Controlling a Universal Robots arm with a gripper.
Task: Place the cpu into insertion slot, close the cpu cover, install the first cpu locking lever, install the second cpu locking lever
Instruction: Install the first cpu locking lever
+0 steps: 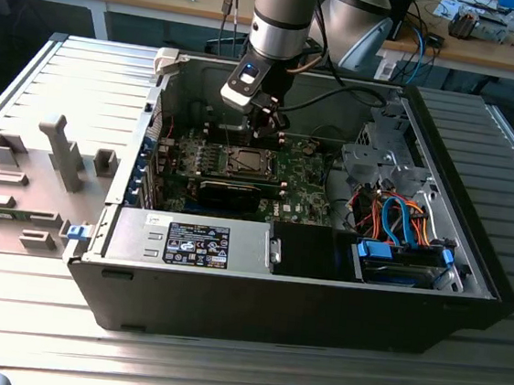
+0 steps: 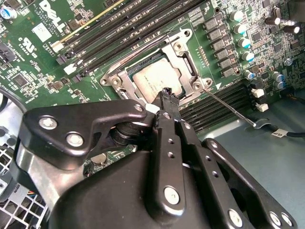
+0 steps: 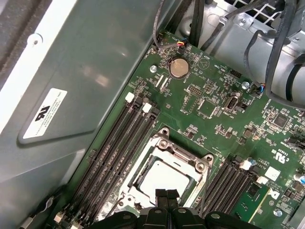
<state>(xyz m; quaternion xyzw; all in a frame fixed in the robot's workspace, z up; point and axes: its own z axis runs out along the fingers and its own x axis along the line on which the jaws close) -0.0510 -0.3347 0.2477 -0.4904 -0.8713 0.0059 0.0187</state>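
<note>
The gripper point(image 2: 167, 93) has its black fingers drawn narrow, tips nearly together, and holds nothing. In both wrist views the tips hang just above the near edge of the cpu point(image 3: 164, 180). The cpu lies flat in the insertion slot point(image 1: 246, 161), with the cpu cover point(image 3: 178, 155) down as a silvery frame around it.

A thin metal locking lever point(image 2: 231, 109) juts out from the socket's corner and slants across the memory slots point(image 3: 119, 143) that flank the socket. Farther along the green board is a coin cell battery point(image 3: 178, 68), then black cables point(image 3: 281, 57) and the grey case wall point(image 3: 95, 71).

In the exterior view the arm reaches down into the open computer case, with a power supply point(image 1: 197, 241) along the front. The case rests on a ribbed metal worktop point(image 1: 239, 365).
</note>
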